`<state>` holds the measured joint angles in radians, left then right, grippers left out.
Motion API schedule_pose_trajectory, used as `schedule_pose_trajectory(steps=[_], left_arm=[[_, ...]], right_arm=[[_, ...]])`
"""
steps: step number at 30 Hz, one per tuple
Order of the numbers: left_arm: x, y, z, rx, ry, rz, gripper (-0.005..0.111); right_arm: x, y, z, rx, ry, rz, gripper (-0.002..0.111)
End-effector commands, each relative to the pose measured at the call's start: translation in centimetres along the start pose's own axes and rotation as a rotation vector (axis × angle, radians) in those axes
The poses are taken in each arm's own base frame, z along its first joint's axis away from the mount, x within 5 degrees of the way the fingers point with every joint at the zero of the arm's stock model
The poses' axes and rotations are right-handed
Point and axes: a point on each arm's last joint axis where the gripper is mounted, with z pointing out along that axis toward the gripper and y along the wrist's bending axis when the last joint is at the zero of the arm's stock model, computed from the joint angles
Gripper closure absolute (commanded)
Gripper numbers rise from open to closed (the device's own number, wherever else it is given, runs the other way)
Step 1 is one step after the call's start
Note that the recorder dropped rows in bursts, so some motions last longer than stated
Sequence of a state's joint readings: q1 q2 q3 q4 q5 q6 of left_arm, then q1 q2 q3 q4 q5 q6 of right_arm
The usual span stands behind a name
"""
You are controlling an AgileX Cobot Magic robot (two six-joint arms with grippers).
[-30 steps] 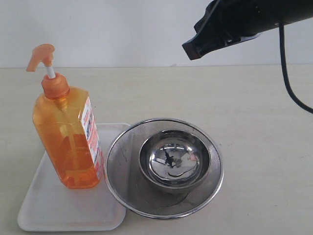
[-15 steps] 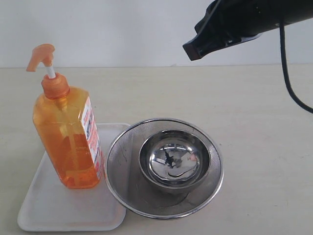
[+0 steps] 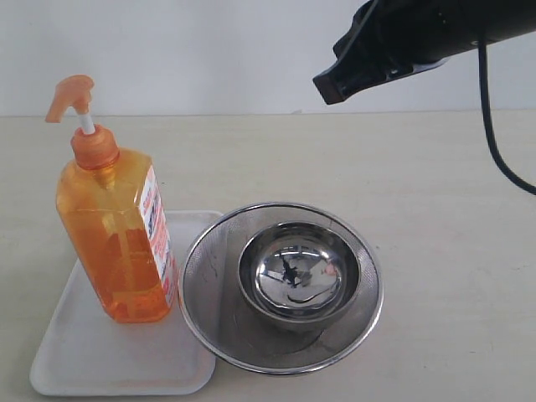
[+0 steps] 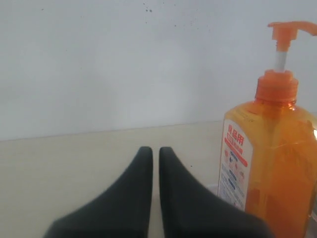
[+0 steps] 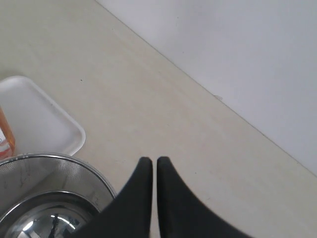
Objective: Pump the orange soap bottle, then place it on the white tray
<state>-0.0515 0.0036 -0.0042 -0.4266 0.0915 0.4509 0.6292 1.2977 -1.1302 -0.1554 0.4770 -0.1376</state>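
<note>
The orange soap bottle (image 3: pixel 117 243) stands upright on the white tray (image 3: pixel 126 360) at the front left, its pump head up and pointing left. My left gripper (image 4: pixel 155 150) is shut and empty, well above the table beside the bottle (image 4: pixel 277 163) and apart from it; the exterior view does not show it. My right gripper (image 3: pixel 328 84) hangs high at the back right, shut with nothing in it. In the right wrist view that gripper (image 5: pixel 154 161) is above bare table, and the tray corner (image 5: pixel 34 119) and a sliver of the bottle (image 5: pixel 4 134) lie off to the side.
A round steel mesh strainer (image 3: pixel 368 318) with a steel bowl (image 3: pixel 299 276) in it sits right next to the tray, its rim overlapping the tray's edge. A black cable (image 3: pixel 494 142) hangs from the right arm. A pale wall closes off the far side of the table.
</note>
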Motion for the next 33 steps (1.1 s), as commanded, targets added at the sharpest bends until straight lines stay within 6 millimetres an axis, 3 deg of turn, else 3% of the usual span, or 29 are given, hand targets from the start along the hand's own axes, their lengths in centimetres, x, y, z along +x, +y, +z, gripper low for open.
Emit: schedule_pose_trajectory(steps=[1, 12, 22, 33], left_arm=[[0.2, -0.1, 0.0, 0.005, 0.010, -0.003, 0.102], [1.3, 0.0, -0.1, -0.023, 0.128, -0.370, 0.102], [1.6, 0.3, -0.1, -0.043, 0.160, -0.071, 0.102], [2.0, 0.2, -0.2, -0.035, 0.210, -0.068, 0.102]], right_arm=[[0.0, -0.2, -0.3, 0.009, -0.007, -0.003, 0.108], [-0.1, -0.2, -0.3, 0.010, -0.018, -0.003, 0.108], [-0.2, -0.2, -0.3, 0.011, -0.024, -0.003, 0.108], [-0.2, -0.2, -0.3, 0.011, -0.024, -0.003, 0.108]])
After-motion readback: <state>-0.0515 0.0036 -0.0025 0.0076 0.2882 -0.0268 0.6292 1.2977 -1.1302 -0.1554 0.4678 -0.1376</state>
